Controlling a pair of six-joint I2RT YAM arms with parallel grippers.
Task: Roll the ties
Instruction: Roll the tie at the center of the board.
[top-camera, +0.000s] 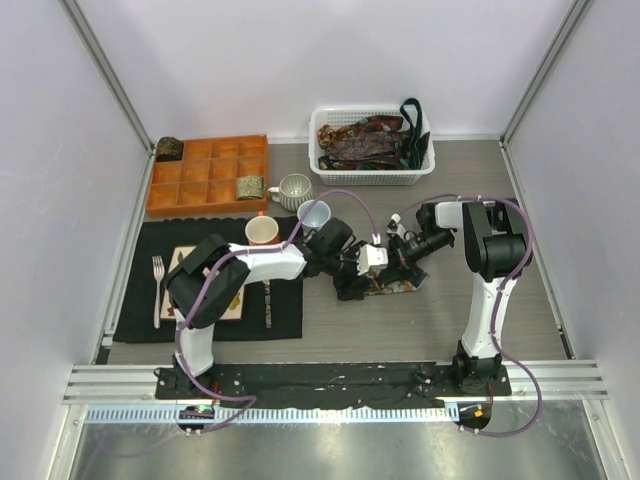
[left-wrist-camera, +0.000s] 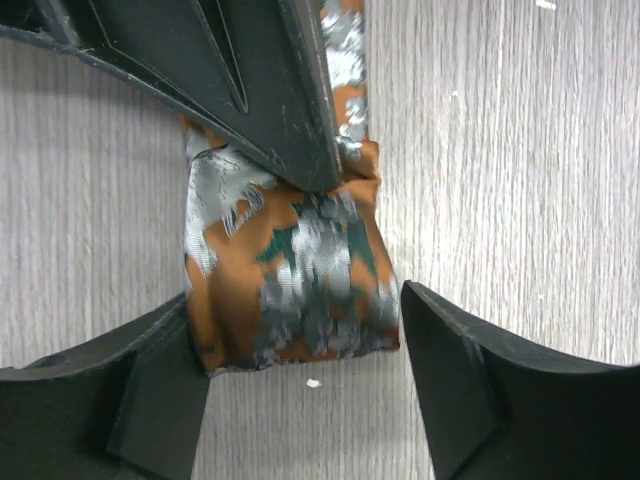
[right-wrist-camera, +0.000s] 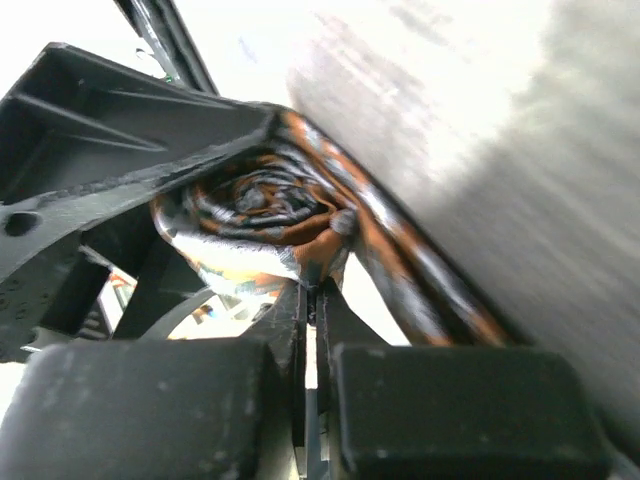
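Observation:
A rust-orange, grey and teal tie (left-wrist-camera: 290, 270) lies partly rolled into a coil on the wooden table (top-camera: 520, 300), its loose tail running to the right. My left gripper (left-wrist-camera: 295, 300) is open, one finger on each side of the coil; the left finger (left-wrist-camera: 150, 380) touches it and the right sits just beside it. My right gripper (right-wrist-camera: 318, 290) is shut on the coil's (right-wrist-camera: 260, 215) edge fabric, and one of its fingers (left-wrist-camera: 260, 90) presses on the roll from above. In the top view both grippers meet at the tie (top-camera: 388, 283) in the table's middle.
A white basket (top-camera: 330, 125) with more ties (top-camera: 365, 140) stands at the back. An orange divided tray (top-camera: 210, 175) holds two rolled coils (top-camera: 249, 186). Mugs (top-camera: 294, 190) and cups (top-camera: 262, 231) stand nearby. A black mat (top-camera: 290, 320) at left carries a floral plate and fork (top-camera: 157, 285).

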